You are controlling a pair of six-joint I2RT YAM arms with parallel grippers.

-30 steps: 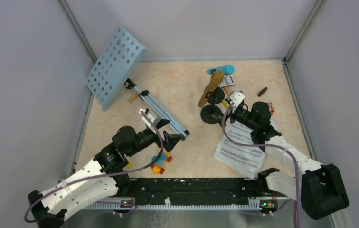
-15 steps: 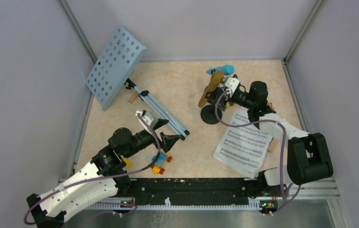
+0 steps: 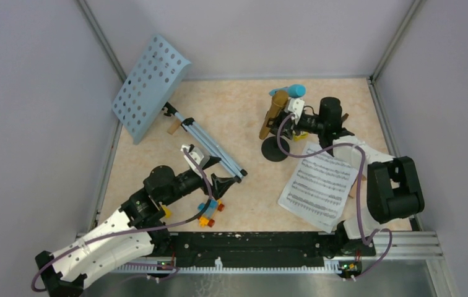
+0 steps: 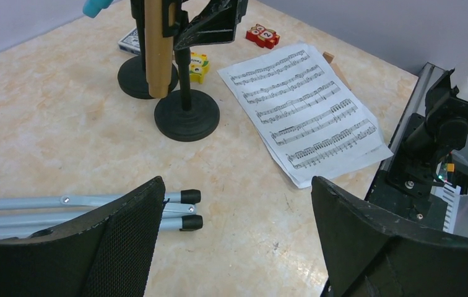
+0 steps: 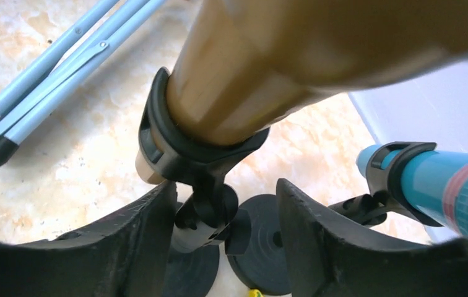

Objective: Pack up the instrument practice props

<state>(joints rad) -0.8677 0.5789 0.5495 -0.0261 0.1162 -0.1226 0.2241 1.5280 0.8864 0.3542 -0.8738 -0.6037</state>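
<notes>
Your right gripper (image 5: 225, 207) has its jaws apart, straddling the neck of the black mic holder (image 5: 202, 213) just under the gold microphone (image 5: 293, 62) clipped in it, beside the blue microphone (image 5: 429, 185). Your left gripper (image 4: 236, 185) hangs wide open over the music rack's tripod legs (image 4: 64, 207).

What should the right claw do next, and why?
Probably squeeze shut: the right claw straddles the neck of the black mic holder just under the gold microphone, with a gap visible on one side, so it isn't gripping yet.
</notes>
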